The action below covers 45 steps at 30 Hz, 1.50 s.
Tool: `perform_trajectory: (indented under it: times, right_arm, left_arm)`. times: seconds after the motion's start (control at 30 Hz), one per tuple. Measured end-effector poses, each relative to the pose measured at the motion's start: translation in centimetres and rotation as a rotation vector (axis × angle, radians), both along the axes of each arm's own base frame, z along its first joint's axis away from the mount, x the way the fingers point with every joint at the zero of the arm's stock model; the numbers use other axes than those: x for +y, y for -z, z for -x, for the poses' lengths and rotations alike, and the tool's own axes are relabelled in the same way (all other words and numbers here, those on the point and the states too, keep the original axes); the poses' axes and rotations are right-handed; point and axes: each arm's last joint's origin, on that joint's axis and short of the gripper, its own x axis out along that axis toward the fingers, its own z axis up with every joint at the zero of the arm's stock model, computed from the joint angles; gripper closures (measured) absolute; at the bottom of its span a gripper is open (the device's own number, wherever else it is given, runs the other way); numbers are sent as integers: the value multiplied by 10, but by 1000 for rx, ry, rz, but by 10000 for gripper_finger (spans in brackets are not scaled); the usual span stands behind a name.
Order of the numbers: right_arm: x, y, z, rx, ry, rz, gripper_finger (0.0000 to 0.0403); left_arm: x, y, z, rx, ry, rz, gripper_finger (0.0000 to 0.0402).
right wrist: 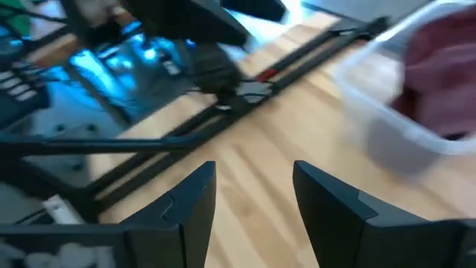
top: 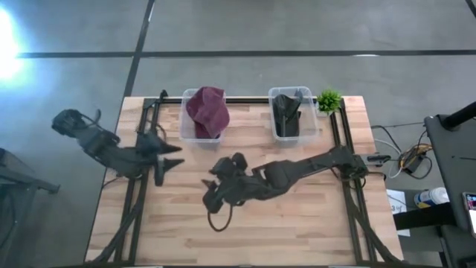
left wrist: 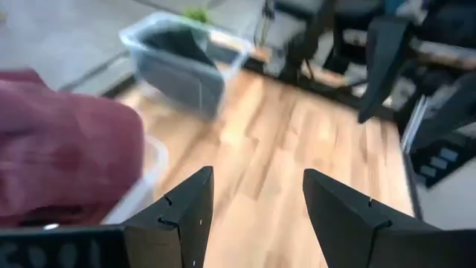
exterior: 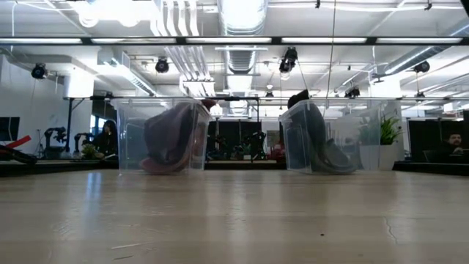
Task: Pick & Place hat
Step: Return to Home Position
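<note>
A maroon hat (top: 207, 112) sits crumpled in the left clear bin (top: 185, 125) at the table's far edge; it also shows in the low view (exterior: 172, 139) and in both wrist views (left wrist: 59, 156) (right wrist: 446, 67). A dark hat (top: 290, 113) (exterior: 316, 143) fills the right clear bin (top: 277, 132). My left gripper (top: 175, 155) (left wrist: 253, 216) is open, hovering near the table's left side, just short of the maroon hat's bin. My right gripper (top: 212, 186) (right wrist: 253, 208) is open over the middle of the table and holds nothing.
A small green plant (top: 329, 100) stands at the far right corner beside the dark hat's bin. Black frame rails (top: 149, 112) run along the table's left, right and far sides. Bare wood (top: 297, 223) lies toward the near edge. People sit in the room beyond (exterior: 454, 143).
</note>
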Motion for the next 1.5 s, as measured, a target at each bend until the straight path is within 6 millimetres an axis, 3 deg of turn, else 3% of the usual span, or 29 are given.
perform_trajectory:
  times: [0.23,0.33,0.43,0.53,0.67,0.73,0.93,1.13,1.33,1.5]
  right_arm:
    - [5,40,-26,-110,-114,-66,244]
    - [-12,55,-39,-210,-202,-107,253]
    - [-34,56,-34,-245,-206,-101,262]
    - [-51,45,-9,-223,-170,-60,270]
    - [-70,17,49,-247,-56,38,280]
    - [-80,14,79,-259,-28,39,285]
    - [-97,53,144,-196,16,-27,301]
    - [-112,80,210,-155,342,-353,304]
    - [-98,65,227,-233,-4,-147,298]
    - [-110,71,243,-232,-61,-111,304]
  left_arm:
    - [-1,11,8,36,112,178,200]
    - [-2,17,8,44,155,248,200]
    - [-4,22,8,6,167,301,200]
    - [-5,23,8,-33,171,336,200]
    - [-5,30,8,-33,161,347,200]
    - [-4,32,8,-41,135,345,200]
    - [0,44,10,-20,45,297,200]
    - [2,39,13,-53,23,338,200]
    - [8,29,14,-167,77,235,200]
    - [21,29,17,-301,77,144,200]
